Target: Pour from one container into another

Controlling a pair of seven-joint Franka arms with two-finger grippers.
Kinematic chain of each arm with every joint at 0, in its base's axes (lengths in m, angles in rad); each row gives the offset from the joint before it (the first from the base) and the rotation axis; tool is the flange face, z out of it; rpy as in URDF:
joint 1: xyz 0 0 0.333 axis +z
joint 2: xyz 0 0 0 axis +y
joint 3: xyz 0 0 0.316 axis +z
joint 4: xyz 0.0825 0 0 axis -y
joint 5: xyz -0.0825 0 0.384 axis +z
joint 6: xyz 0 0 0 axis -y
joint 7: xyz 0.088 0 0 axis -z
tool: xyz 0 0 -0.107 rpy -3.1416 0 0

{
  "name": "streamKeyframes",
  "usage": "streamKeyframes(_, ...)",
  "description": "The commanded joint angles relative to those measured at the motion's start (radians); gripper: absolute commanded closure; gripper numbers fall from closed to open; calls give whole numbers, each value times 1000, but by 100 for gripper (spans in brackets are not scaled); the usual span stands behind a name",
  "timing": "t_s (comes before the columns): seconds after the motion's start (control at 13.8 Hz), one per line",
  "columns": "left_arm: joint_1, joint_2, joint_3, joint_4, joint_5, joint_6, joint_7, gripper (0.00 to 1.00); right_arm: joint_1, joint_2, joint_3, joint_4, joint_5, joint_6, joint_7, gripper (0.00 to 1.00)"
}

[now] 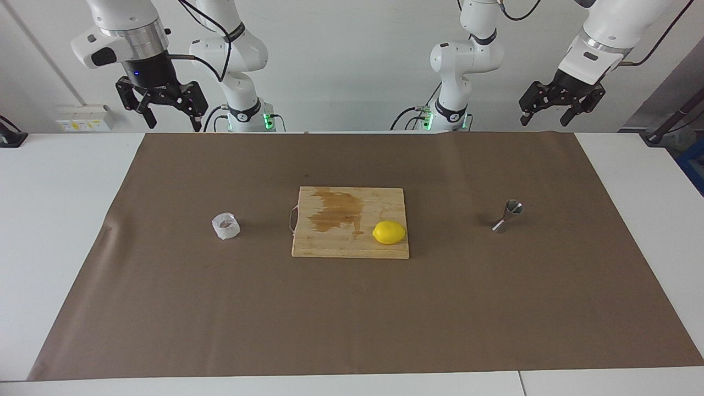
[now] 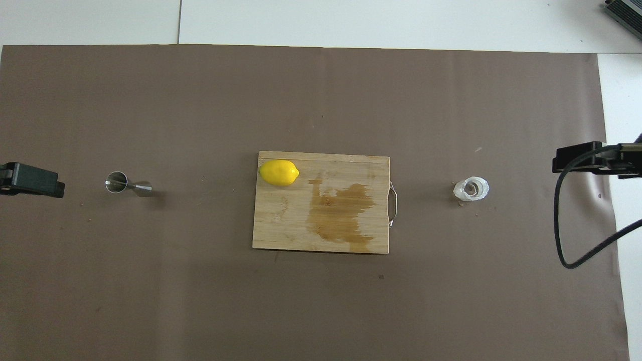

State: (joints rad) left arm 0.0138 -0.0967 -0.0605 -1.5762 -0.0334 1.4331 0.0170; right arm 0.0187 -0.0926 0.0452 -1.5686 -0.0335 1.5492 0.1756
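While nothing has yet been picked up, both arms are held high over the two ends of the table, clear of everything on it. The right gripper [image 1: 163, 110] is hung above the table edge at the right arm's end, its fingers spread apart and empty. The left gripper [image 1: 560, 107] is hung likewise at the left arm's end, its fingers also parted with nothing between them.

The whitish cup [image 1: 226, 226] is stood upright on the brown paper [image 1: 352, 319], toward the right arm's end of the table, so it is judged to be meant for the right gripper. The steel jigger [image 1: 508, 215] is stood upright toward the left arm's end, well apart from the cup, one open cone facing up to receive the pour. Between them a wooden cutting board [image 1: 330, 247] is laid, a dark stain spread over its middle and a thin handle fixed at the end toward the cup. A lemon [image 1: 389, 232] is rested on the board, at the corner toward the jigger and farther from the robots.

No step of the pour is judged to have begun. Since the two vessels are kept so far apart, the cup is expected to need carrying past the board, or the jigger bringing toward it, before any tilting can be done. The cup's crinkled wall is judged soft, so a light squeeze is called for.
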Motion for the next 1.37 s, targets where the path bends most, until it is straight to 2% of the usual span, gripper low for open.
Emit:
streamKeyframes(0.0, 11, -29, -10, -31, 7, -8, 14, 0, -13, -13, 2, -7, 20, -12, -18, 0)
streamKeyframes(1.3, 12, -37, -9, -36, 7, -8, 1, 0, -13, -13, 2, -7, 20, -12, -18, 0)
